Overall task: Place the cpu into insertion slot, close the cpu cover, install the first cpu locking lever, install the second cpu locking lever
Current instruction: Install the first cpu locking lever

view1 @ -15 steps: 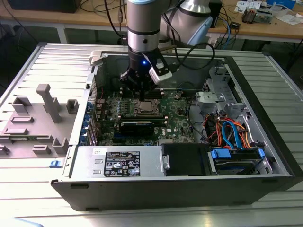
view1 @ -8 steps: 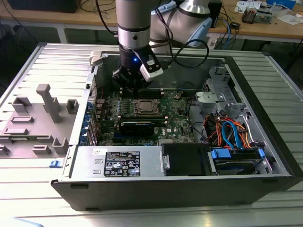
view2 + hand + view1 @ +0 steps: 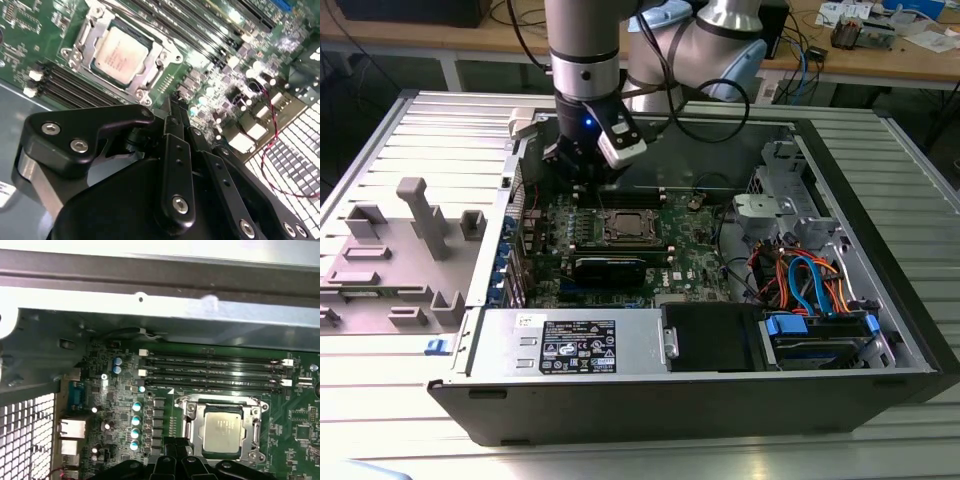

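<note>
The cpu point(image 3: 120, 50) point(image 3: 223, 429) lies flat in the insertion slot point(image 3: 625, 228), its silvery-beige top facing up. The cpu cover point(image 3: 156, 56) point(image 3: 196, 426) is folded down around it, framing the chip in both wrist views. My gripper point(image 3: 583, 182) hangs inside the computer case, just behind the socket and toward the exterior view's left. Its black fingers point(image 3: 172, 107) are drawn together with nothing between them, and their tips point(image 3: 175, 462) hover a little off the socket's edge, not touching it.
Long black memory slots point(image 3: 210, 372) run just beyond the socket, below the case's metal wall point(image 3: 150, 315). A black card point(image 3: 608, 268) lies in front of the socket, then the power supply box point(image 3: 570, 345). Coloured cables and a drive cage point(image 3: 810, 290) are at the exterior view's right; a grey fixture point(image 3: 415, 230) stands outside at its left.
</note>
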